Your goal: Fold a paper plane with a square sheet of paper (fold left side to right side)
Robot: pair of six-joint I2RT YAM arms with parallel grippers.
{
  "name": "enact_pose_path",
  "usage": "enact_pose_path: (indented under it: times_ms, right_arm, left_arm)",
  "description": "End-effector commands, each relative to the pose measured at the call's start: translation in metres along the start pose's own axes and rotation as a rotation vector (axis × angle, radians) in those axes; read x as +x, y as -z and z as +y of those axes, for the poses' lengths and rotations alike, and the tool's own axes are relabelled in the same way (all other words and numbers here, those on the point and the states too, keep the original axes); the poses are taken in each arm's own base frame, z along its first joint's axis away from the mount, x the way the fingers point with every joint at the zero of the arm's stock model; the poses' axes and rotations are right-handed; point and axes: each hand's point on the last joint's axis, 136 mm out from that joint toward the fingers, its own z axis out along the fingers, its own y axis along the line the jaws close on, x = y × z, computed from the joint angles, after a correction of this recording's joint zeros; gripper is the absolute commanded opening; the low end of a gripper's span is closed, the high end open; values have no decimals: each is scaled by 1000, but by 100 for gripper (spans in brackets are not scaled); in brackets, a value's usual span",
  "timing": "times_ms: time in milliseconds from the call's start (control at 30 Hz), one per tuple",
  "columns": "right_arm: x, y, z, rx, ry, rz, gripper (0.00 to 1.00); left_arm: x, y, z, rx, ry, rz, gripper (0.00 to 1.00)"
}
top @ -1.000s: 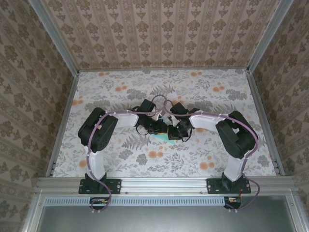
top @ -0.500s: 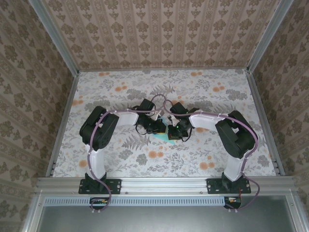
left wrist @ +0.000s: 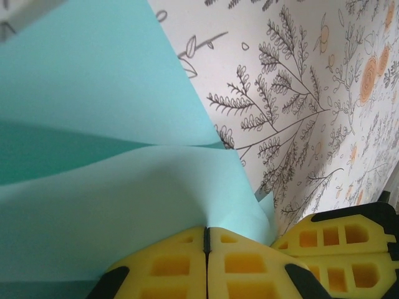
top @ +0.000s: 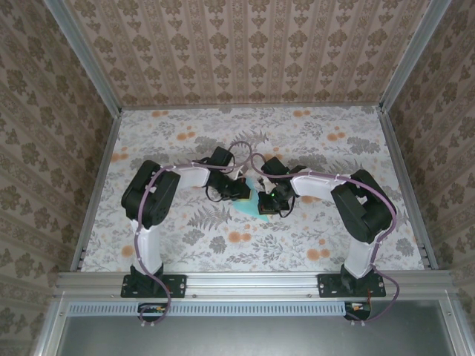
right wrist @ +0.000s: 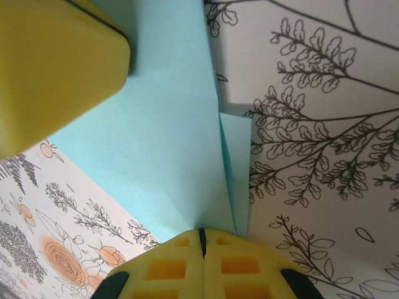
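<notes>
The light-turquoise sheet of paper (top: pixel 244 210) sits at the table's centre, mostly hidden under both wrists. In the left wrist view the paper (left wrist: pixel 112 187) lifts in curved layers with a darker fold between them, and my left gripper (left wrist: pixel 206 232) is shut on its edge. In the right wrist view the paper (right wrist: pixel 162 124) has a narrow underlayer showing along its right edge, and my right gripper (right wrist: pixel 201 235) is shut on its near corner. The two grippers (top: pixel 249 194) (top: pixel 266 204) almost touch. The left gripper's yellow finger (right wrist: pixel 56 62) looms at the right wrist view's upper left.
The floral tablecloth (top: pixel 312 141) covers the table, with patterned walls on three sides and metal rails (top: pixel 404 178) along the edges. Cables loop above both wrists (top: pixel 249 157).
My left gripper has finished closing on the paper and its wrist has shifted slightly toward the far side. The right gripper has stayed shut in place.
</notes>
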Motion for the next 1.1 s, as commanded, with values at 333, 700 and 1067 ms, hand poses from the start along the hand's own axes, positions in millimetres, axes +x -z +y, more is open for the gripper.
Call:
enact_pose_path:
  times_ms: [333,700,1067]
  right_arm:
    - [58,-17,-63,236,-73,200,0]
    - [58,-14,-62,231,-75,193,0]
    - [34,-17,-30,73,-101,95,0]
  left_arm:
    - [-36,26,62,-152,0,-96,6]
    - [-61,58,96,-196,39,-159,7]
    - [-79,106,68,-133,19,-264,22]
